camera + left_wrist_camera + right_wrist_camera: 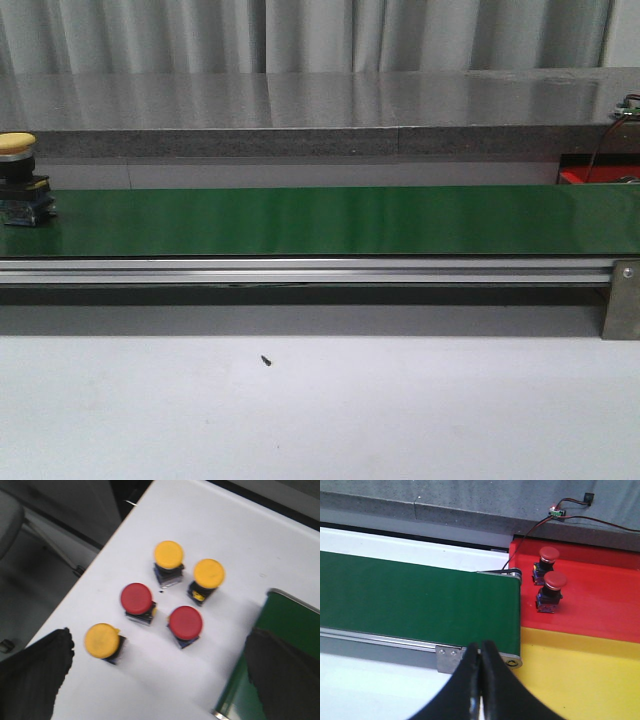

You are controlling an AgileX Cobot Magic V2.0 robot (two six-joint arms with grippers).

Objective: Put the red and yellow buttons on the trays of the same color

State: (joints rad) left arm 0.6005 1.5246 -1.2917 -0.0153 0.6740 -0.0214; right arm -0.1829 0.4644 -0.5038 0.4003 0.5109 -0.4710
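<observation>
Right gripper pinched shut, empty, black ribbed fingers meeting near conveyor end. Left gripper spread wide, empty, dark fingertips apart over white table.

Green belt: matte, long, flat, aluminium rail along near edge. Front view alone shows yellow-capped button on belt's far left.

Right wrist view alone shows glossy red tray holding two red buttons, yellow tray nearer.

Left wrist view alone shows cluster on table: three yellow buttons, two red mushroom-cap buttons, dark square bases.
</observation>
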